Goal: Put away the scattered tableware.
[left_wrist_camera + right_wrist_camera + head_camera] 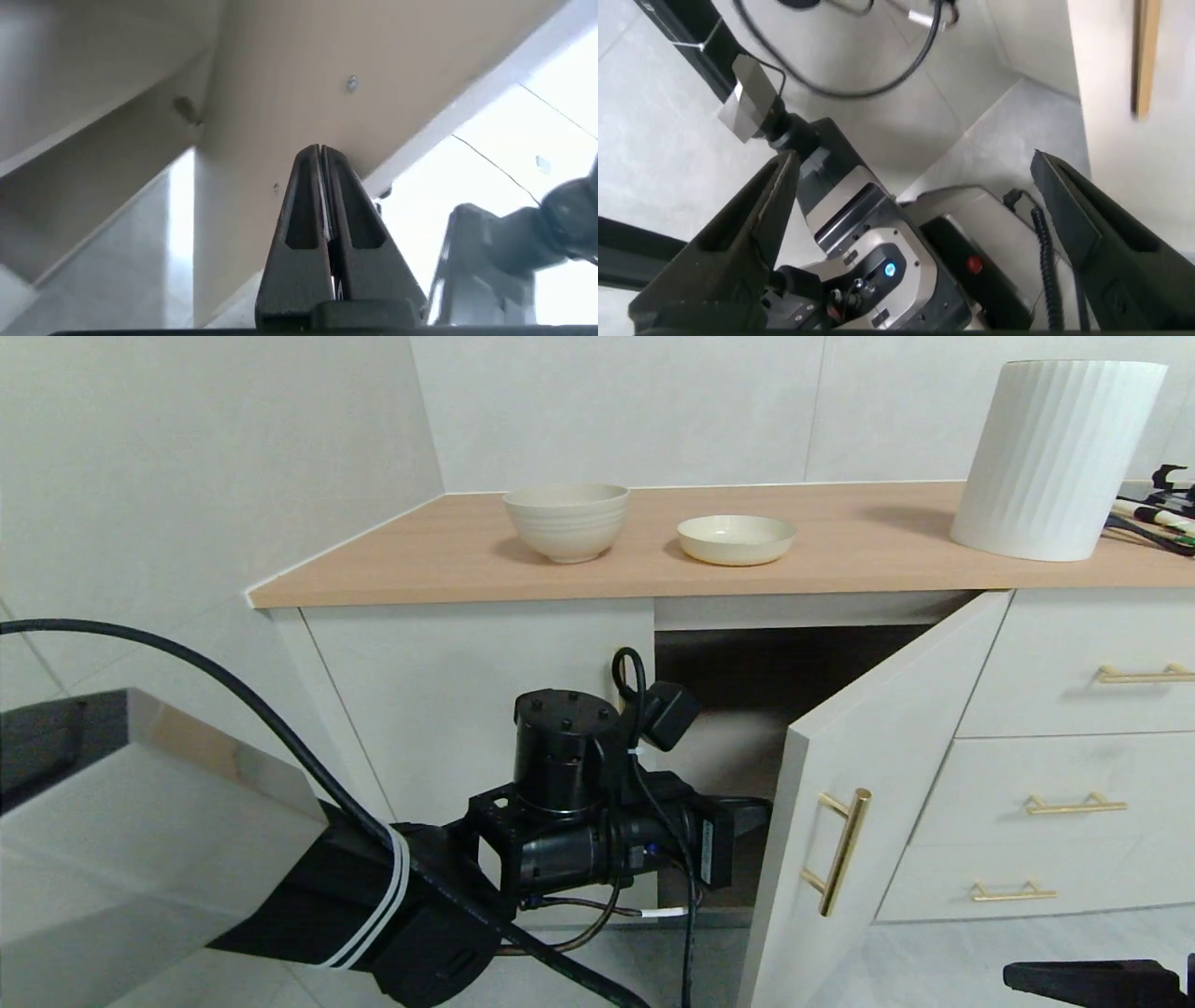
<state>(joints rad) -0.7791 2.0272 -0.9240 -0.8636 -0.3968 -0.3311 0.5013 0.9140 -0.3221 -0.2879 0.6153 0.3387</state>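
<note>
My left gripper, pressed together, sits lower centre; my right gripper gapes apart. The ribbed cream bowl and shallow cream dish stand well above, upper centre.

Kitchen: tiled wall, wood countertop, white cabinets, gold handles, bowl, dish

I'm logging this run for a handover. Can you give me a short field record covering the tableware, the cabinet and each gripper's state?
bowl: deep, cream, on the wooden counter, toward its left end
dish: shallow, cream, on the counter right of the bowl, not touching it
cabinet door: open, swung outward below the counter
left gripper: shut, empty, at the cabinet opening
right gripper: open, empty, held low, pointing left, nearly level
white ribbed container: upright at the counter's right
</note>
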